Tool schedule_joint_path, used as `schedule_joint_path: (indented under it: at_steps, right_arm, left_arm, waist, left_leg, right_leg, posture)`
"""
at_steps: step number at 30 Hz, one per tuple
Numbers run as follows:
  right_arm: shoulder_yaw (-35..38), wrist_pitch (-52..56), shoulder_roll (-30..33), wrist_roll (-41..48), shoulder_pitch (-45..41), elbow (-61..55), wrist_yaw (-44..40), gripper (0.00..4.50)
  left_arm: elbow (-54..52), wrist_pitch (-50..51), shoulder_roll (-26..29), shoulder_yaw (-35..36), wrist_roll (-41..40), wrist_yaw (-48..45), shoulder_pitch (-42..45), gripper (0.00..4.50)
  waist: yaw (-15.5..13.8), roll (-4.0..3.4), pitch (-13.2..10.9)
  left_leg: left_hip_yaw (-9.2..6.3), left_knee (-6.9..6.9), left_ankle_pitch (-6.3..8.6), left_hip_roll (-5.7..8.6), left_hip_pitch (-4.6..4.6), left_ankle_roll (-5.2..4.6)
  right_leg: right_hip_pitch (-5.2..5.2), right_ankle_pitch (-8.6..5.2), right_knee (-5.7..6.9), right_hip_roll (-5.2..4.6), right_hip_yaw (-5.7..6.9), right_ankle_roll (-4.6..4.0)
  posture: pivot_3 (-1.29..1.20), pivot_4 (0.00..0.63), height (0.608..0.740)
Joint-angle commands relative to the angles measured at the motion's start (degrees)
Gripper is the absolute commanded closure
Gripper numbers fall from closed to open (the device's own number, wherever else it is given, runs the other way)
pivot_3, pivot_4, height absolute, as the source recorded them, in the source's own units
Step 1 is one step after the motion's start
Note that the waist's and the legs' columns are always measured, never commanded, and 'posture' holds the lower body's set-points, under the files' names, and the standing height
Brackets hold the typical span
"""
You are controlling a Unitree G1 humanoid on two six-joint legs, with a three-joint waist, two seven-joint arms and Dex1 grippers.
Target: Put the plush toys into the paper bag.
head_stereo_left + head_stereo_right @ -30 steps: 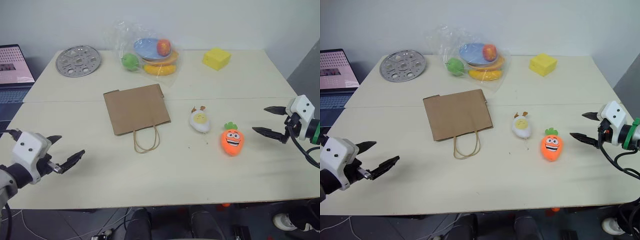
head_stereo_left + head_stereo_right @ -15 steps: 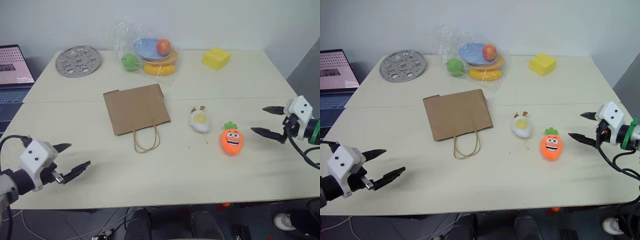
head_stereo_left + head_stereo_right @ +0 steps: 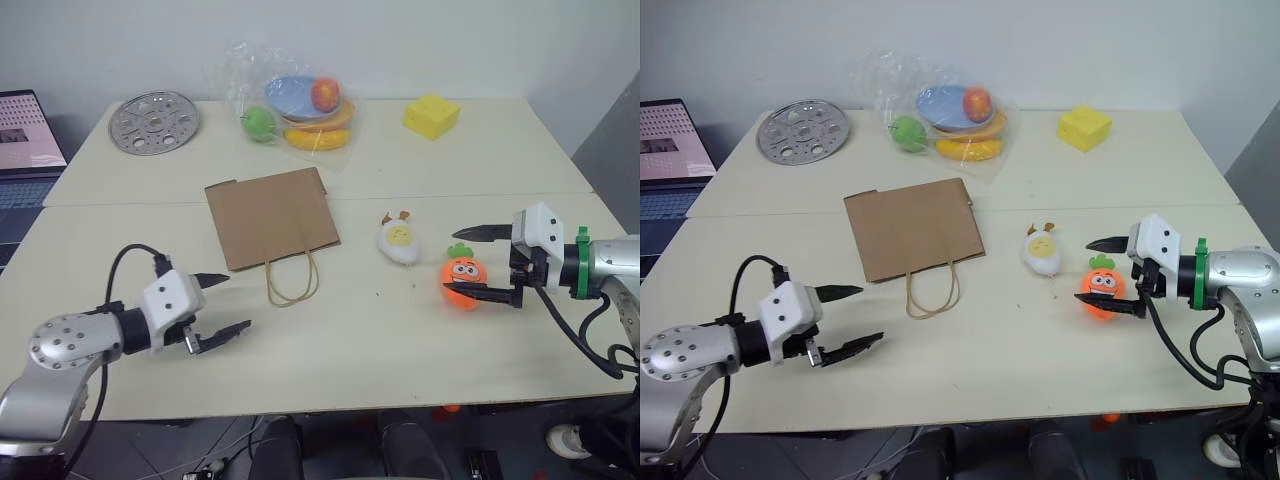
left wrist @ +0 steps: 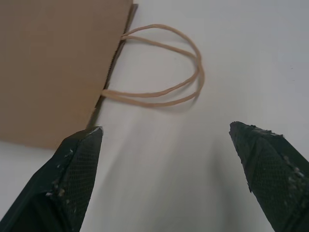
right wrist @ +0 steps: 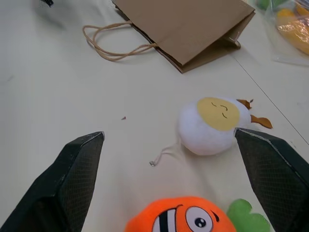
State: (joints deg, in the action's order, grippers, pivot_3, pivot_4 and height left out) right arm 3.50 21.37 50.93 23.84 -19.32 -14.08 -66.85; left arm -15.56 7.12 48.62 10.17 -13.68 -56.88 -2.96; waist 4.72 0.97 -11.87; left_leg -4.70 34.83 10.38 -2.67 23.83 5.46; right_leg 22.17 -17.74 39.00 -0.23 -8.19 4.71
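Lying flat on the table (image 3: 330, 350), mid-left: bag (image 3: 270, 217), mouth and twin loop handles (image 3: 292, 280) toward 6 o'clock

Resting at 3 o'clock of the bag, apart from it: egg toy (image 3: 399, 239), white with a yellow centre and small brown bits at its top end

Lying at about 4 o'clock of the egg, close but not touching: carrot toy (image 3: 464, 280), orange, grinning, green leaves toward 12 o'clock

Reaching in from 3 o'clock: right gripper (image 3: 477, 264), jaws spread wide, one black finger above the carrot's leaves, the other crossing its lower edge; straddling the carrot, pinching nothing; contact with the toy not clear

Seen from the right wrist: carrot (image 5: 186, 216) low between the two fingers, egg (image 5: 212, 125) beyond it, bag (image 5: 188, 29) farther off

Hovering low near the front edge at about 7 o'clock of the bag: left gripper (image 3: 218, 306), jaws spread wide, empty, tips aimed toward 3 o'clock, just short of the handles

Seen from the left wrist: handles (image 4: 164, 72) and bag corner (image 4: 58, 63) ahead of the open fingers

Sitting along the far edge: perforated metal disc (image 3: 154, 122) at 10 o'clock, fruit in clear plastic (image 3: 295, 100) at 12, yellow block (image 3: 432, 116) at 1 o'clock
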Motion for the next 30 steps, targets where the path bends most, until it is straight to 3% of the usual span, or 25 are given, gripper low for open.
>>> schedule_joint_path:
  at_steps: [1,10,19,25,30]
  right_arm:
    - [-1.7,0.5,-1.5,0.5,1.2,-6.4,2.0,0.00]
    - [-4.7,4.4,-4.6,2.2,-0.7,-11.4,4.9,0.00]
    - [-5.3,5.3,-4.5,2.3,-1.6,-11.7,4.8,0.00]
    - [-3.8,8.6,-7.6,8.6,-3.2,-12.4,5.7,0.00]
    - [-4.5,8.4,-7.7,8.5,-3.3,-12.1,6.1,0.00]
  left_arm:
    - [4.3,-7.8,-2.2,-4.3,5.1,2.1,3.3,0.02]
    - [15.1,-19.6,-7.1,-9.5,11.9,7.0,10.6,0.02]
    - [17.8,-21.6,-8.6,-11.0,11.7,7.4,12.6,0.02]
    - [18.2,-20.4,-9.2,-10.4,9.7,6.9,13.3,0.02]
    - [19.6,-20.8,-9.6,-10.9,9.7,6.8,13.9,0.02]
  waist:
    - [-0.1,0.00,0.0]
    - [-0.1,0.06,0.0]
    - [-0.1,0.10,0.0]
    - [-0.1,0.11,0.0]
    - [-0.1,0.11,0.0]
  left_leg:
    - [0.00,0.01,0.00,0.00,0.01,0.00]
    - [0.01,0.03,0.00,0.00,0.03,0.00]
    - [-0.01,0.03,0.00,0.01,0.04,0.00]
    - [-0.01,0.04,0.00,0.00,0.04,0.00]
    - [-0.02,0.04,0.00,0.01,0.05,0.00]
  right_leg:
    - [0.00,0.00,0.00,0.01,-0.01,0.01]
    - [0.02,0.10,0.00,0.02,-0.05,0.14]
    - [0.01,0.17,0.01,0.03,-0.04,0.19]
    - [0.00,0.17,0.02,0.03,-0.05,0.21]
    - [0.01,0.20,0.01,0.03,-0.04,0.24]
  posture:
    - [0.00,0.150,0.740]
    - [0.00,0.150,0.740]
    - [0.00,0.150,0.740]
    - [0.00,0.150,0.740]
    - [0.00,0.150,0.740]
